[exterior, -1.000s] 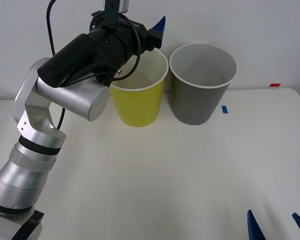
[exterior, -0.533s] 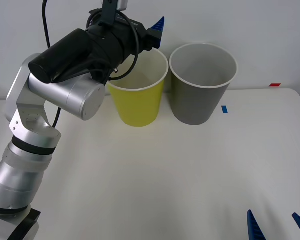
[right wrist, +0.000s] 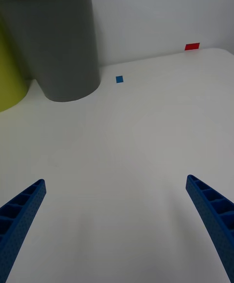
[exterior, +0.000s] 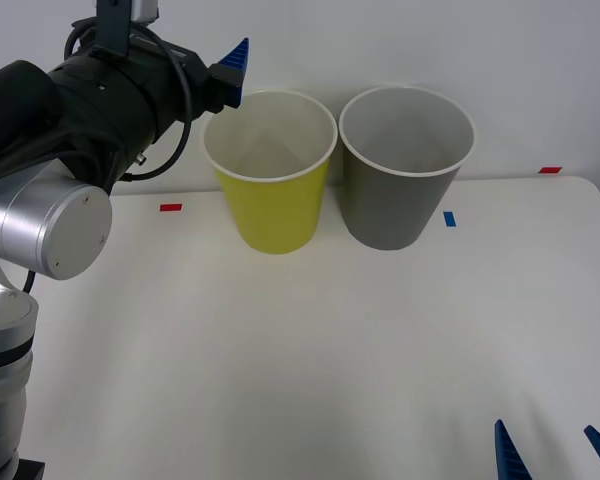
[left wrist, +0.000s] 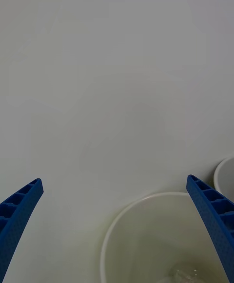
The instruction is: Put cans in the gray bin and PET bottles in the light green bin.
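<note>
I see the left gripper (left wrist: pixel 117 234) raised at the far left, above and just left of the light green bin (exterior: pixel 272 200), fingers spread, holding nothing. The PET bottle (left wrist: pixel 187 272) lies at the bottom of that bin. The gray bin (exterior: pixel 400 190) stands just beside it on the surface (exterior: pixel 330 340). The right gripper (right wrist: pixel 117 229) is low at the near right, fingers spread, nothing between them.

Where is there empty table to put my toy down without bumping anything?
The big bare stretch of table in front of the light green bin and gray bin is free. Room too at the table's right side, past the gray bin. It is tight at the back, where the bins stand close together, the left hand beside them. The right hand waits at the near edge.
</note>
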Available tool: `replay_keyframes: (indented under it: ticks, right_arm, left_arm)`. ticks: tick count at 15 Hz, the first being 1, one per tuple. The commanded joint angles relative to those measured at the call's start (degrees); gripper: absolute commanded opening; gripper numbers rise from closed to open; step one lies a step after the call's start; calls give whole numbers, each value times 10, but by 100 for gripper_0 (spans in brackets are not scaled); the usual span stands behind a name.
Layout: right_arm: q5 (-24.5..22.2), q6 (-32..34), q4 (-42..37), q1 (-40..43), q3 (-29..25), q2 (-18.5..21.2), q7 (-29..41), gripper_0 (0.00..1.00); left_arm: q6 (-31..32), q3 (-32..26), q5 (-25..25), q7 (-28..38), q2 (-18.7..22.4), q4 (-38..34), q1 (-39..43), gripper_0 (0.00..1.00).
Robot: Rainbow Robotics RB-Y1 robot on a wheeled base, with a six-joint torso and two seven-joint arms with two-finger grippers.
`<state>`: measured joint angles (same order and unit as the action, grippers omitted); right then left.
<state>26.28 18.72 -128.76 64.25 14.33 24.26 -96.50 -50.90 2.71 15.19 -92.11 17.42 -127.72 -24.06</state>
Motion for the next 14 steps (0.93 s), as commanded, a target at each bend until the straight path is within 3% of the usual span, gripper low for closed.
replay_keyframes:
  ticks: [1,14]
  right_arm:
    - [0,0,0,0,0,0,0,100]
    - [0,0,0,0,0,0,0,100]
  left_arm:
    - [0,-32,-17,-8,-11,-46,51,100]
    - [0,-126,12,-24,-42,-186,314,100]
